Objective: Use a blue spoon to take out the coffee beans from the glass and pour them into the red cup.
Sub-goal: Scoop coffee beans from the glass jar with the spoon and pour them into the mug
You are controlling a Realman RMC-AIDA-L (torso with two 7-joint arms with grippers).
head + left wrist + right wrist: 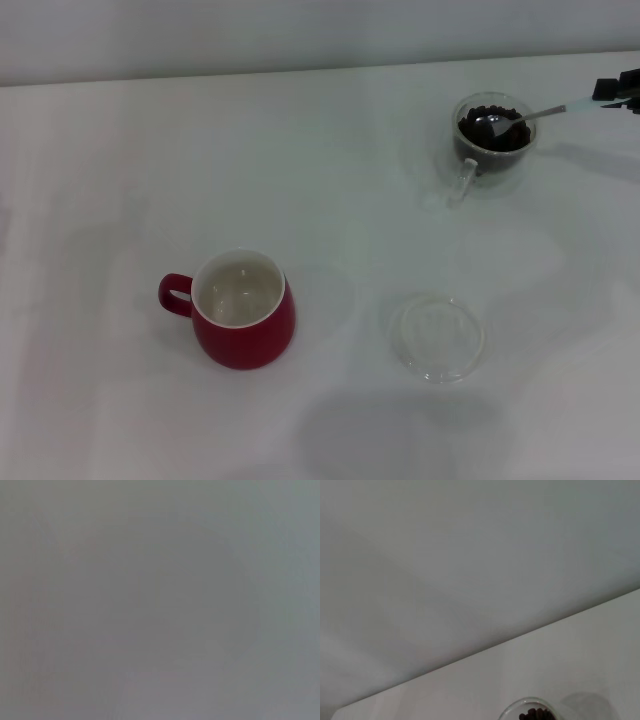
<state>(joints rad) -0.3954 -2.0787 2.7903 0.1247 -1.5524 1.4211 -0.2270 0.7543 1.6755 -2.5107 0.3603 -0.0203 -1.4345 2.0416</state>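
The glass (493, 140) stands at the table's far right, holding a heap of dark coffee beans (500, 135); its rim and a few beans (534, 713) also show in the right wrist view. The blue spoon (540, 113) slants down into the glass, its metal bowl resting on the beans and its pale handle running off to the right. My right gripper (612, 92) sits at the right edge of the head view, shut on that handle. Down at the front left is the red cup (243, 318), upright, its white inside bare. My left gripper is out of view.
A shallow round clear glass dish (437, 337) lies on the white table (330, 180), in front of the glass and to the right of the red cup. A pale wall runs behind the table's far edge. The left wrist view shows only plain grey.
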